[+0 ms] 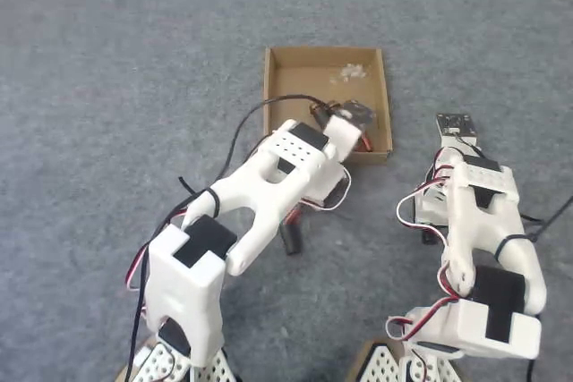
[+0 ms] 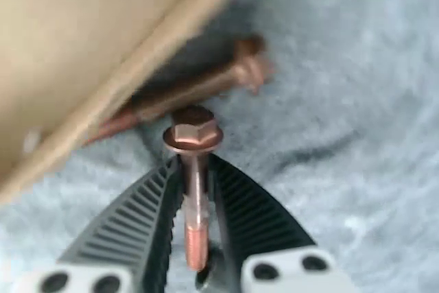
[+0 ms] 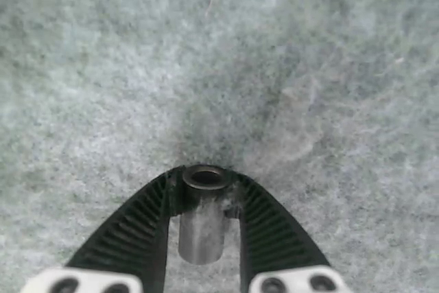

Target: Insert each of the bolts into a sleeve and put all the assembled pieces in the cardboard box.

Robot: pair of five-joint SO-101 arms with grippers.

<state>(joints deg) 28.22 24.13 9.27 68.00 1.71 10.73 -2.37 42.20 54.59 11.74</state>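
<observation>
The bolt (image 2: 194, 169) sits head-outward in my left jaws, which are closed tight on its shank, just by the wall of the cardboard box (image 1: 268, 87). A second bolt (image 2: 212, 86) lies on the grey tabletop (image 3: 309, 66) along that wall. My right jaws are clamped around a dark sleeve (image 3: 203, 224), held over the tabletop off to the box's side.

Showing smooth, glossy coppery metal on the bolt (image 2: 194, 169) and the second bolt (image 2: 206, 87) just beside the cardboard box (image 2: 82, 32); showing matt brown card on that box, dull smooth grey metal on the sleeve (image 3: 203, 228), rough grey cloth covering the table (image 3: 288, 66)
</observation>
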